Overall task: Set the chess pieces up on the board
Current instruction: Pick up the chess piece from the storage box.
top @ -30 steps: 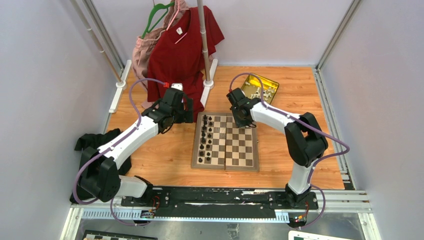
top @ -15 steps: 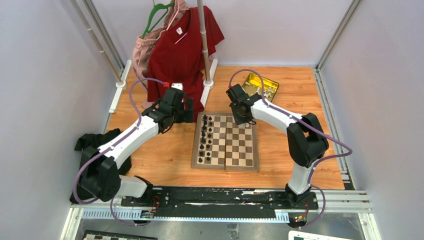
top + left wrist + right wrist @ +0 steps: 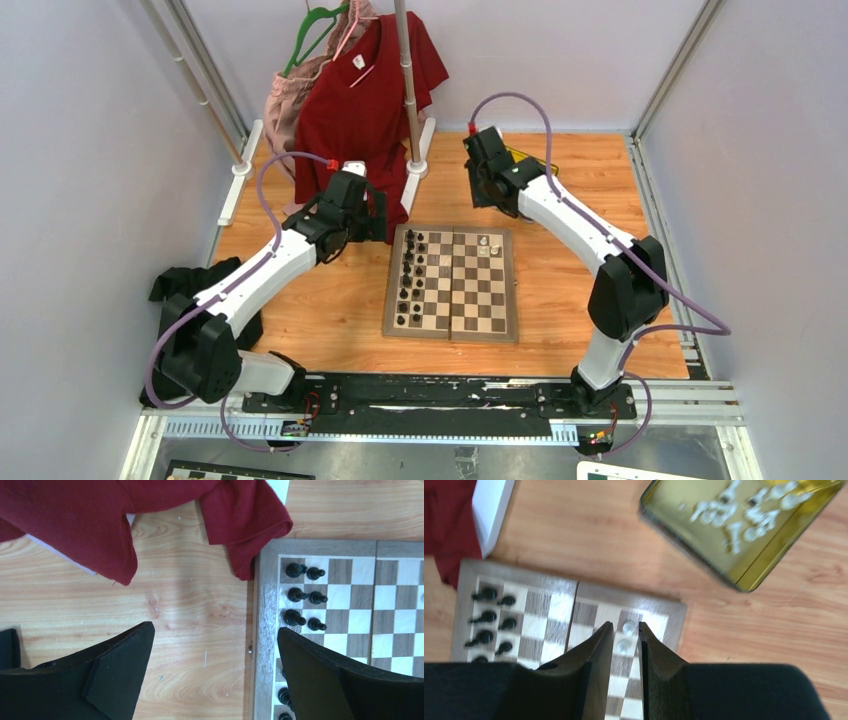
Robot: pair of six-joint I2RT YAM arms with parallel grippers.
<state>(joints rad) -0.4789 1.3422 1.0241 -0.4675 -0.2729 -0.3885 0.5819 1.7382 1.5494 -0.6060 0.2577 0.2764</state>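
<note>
Cream chess pieces (image 3: 734,530) lying jumbled in gold tin (image 3: 689,540) at 1 o'clock; three standing on board (image 3: 470,300). Right gripper (image 3: 625,650) hovering narrow, empty; left gripper (image 3: 214,645) gaping wide. Risk: narrow claw pinching two tangled pieces, dropping one.

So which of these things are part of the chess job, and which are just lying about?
Part of the job: square wooden chessboard; three tiny white chess pieces standing on it; more white pieces in the shiny gold tin; small black pieces along its left side.

Just lying about: dark red T-shirt; pink garment on a green hanger; crumpled black cloth at the left.
</note>
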